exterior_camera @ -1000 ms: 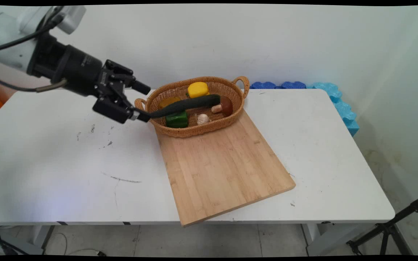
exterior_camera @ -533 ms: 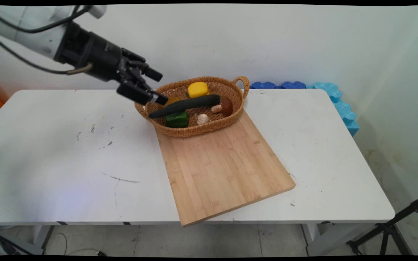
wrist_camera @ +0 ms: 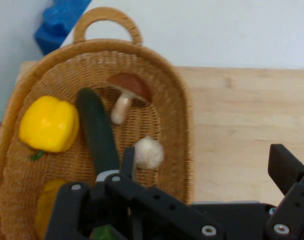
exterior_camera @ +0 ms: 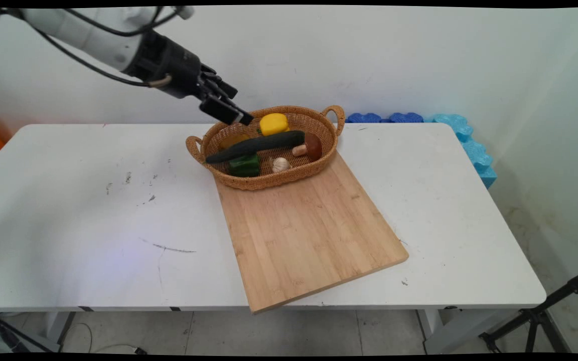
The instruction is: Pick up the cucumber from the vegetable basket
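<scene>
The gripper point(exterior_camera: 236, 116) hangs spread and empty over the wicker basket's point(exterior_camera: 319, 159) left end; its linkage hides the green pepper point(exterior_camera: 244, 165) in the hand view, and the cucumber's point(wrist_camera: 97, 132) near end.

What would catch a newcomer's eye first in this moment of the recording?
A wicker basket sits on the far end of a wooden cutting board, holding a dark cucumber along with a yellow pepper, a green pepper, a mushroom and garlic. The black gripper hangs open above the basket's far left rim.
</scene>
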Robot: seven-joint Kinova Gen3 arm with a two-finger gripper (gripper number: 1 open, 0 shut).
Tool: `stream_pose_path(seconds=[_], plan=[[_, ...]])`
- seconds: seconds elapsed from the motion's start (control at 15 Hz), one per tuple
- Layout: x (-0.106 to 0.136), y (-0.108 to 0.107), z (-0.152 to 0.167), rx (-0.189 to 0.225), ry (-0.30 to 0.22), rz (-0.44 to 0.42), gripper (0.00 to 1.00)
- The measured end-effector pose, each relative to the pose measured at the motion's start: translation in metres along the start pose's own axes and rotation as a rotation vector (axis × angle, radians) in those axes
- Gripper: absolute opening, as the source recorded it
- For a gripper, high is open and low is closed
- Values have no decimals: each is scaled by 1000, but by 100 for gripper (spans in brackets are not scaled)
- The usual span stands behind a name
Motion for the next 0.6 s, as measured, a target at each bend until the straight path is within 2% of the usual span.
stream_pose_path(seconds=[0.27,0.6], plan=[[2,-15,36,82,-61,-63,100],[-2,-26,69,149,-123,-124,100]])
